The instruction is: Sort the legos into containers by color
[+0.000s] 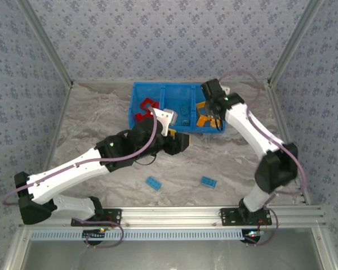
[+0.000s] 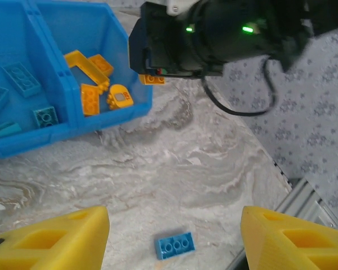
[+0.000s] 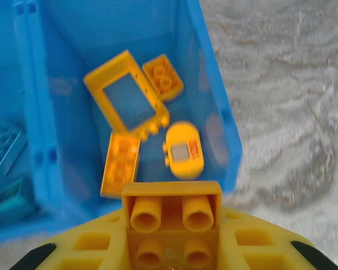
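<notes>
The blue bin (image 1: 158,89) stands at the back of the table with three compartments. Red legos (image 1: 143,116) lie in its left one and teal legos (image 2: 23,79) in the middle one. An orange frame (image 3: 127,101) and several orange bricks (image 3: 120,163) lie in the right one. My right gripper (image 3: 172,225) hangs over that right compartment, shut on an orange-yellow brick (image 3: 172,194). My left gripper (image 2: 172,239) is open above the table in front of the bin. A light blue brick (image 2: 174,246) lies on the table below the gap between its fingers.
Two light blue bricks (image 1: 153,182) (image 1: 208,181) lie on the marble table (image 1: 101,118) between the arm bases and the bin. The right arm's black wrist (image 2: 214,34) looms just past the bin's right wall. A metal rail (image 2: 304,202) edges the table at the right.
</notes>
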